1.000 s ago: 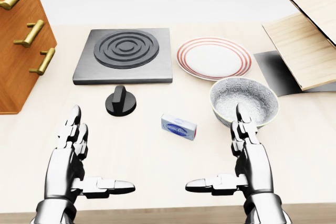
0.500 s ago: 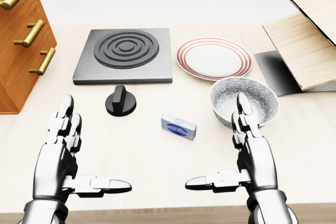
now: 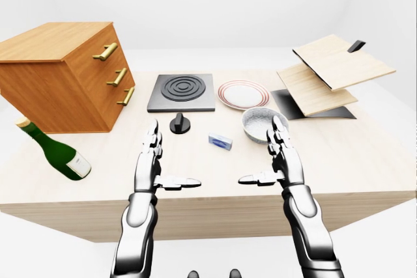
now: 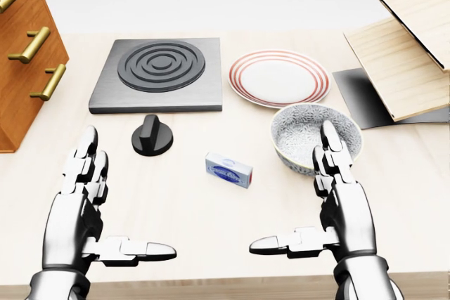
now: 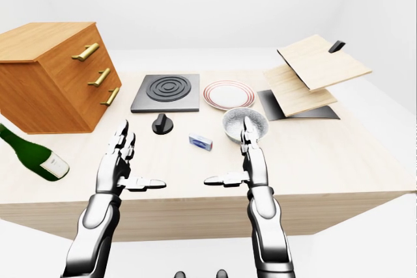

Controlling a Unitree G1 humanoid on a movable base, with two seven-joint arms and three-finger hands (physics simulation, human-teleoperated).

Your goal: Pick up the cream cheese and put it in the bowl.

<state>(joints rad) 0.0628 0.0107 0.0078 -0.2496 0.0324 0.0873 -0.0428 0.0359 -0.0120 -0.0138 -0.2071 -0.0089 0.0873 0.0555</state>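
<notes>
I've got the cream cheese (image 4: 228,170) lying flat on the table (image 4: 211,230), one small white-and-blue box, its long axis running from upper left to lower right in the head view, slightly tilted off horizontal. It sits between the knob (image 4: 151,135) on its left and the bowl (image 4: 316,138) on its right, apart from both, nothing touching it. One bowl, patterned grey, upright, nothing visible inside it. One plate (image 4: 279,77) with red rings, just above the bowl in the head view, nothing on it either. One dark square burner pad (image 4: 158,74) with concentric rings, left of the plate, with the one black knob below it. My left hand (image 4: 84,209) hovers over the table at lower left, fingers spread and pointing up the view, thumb stuck out toward the middle, holding nothing. My right hand (image 4: 337,205) mirrors it at lower right, fingers spread, thumb pointing left, empty; its fingertips overlap the bowl's near rim in the head view, can't tell whether they touch. The box sits above the gap between the two thumbs. One wooden drawer cabinet (image 3: 65,76) with three brass handles at far left. One green wine bottle (image 3: 55,151) standing upright below it. Stacked light wood boards (image 3: 329,73) on a dark stand at the right.
</notes>
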